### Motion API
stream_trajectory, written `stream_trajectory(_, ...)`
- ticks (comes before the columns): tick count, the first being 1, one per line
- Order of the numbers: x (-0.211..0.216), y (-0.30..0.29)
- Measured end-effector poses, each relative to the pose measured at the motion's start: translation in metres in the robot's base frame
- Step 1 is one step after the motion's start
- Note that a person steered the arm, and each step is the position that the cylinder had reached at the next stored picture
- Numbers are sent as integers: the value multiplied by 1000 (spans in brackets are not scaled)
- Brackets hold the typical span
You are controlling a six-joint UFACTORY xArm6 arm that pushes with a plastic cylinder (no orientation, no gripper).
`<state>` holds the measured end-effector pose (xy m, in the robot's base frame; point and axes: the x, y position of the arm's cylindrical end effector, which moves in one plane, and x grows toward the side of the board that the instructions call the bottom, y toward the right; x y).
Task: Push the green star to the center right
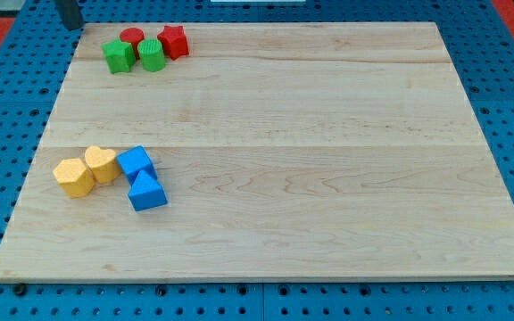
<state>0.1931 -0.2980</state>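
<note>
The wooden board (328, 160) fills most of the view. At its far left corner the green star (119, 55) touches a green cylinder (153, 55), beside a red cylinder (131, 37) and red star (174, 41). My tip (70, 25) sits just left of them; it is a plain rod with no jaws.

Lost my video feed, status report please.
My tip at top left, off the blocks. Green star untouched in top-left cluster, beside the green cylinder. Path rightward blocked by that cylinder.
</note>
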Motion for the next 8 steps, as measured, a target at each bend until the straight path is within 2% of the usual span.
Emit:
stream_trajectory(2, 2, 0)
stream_trajectory(4, 54, 41)
stream_trajectory(5, 62, 71)
stream_trajectory(7, 123, 158)
stream_trajectory(8, 155, 171)
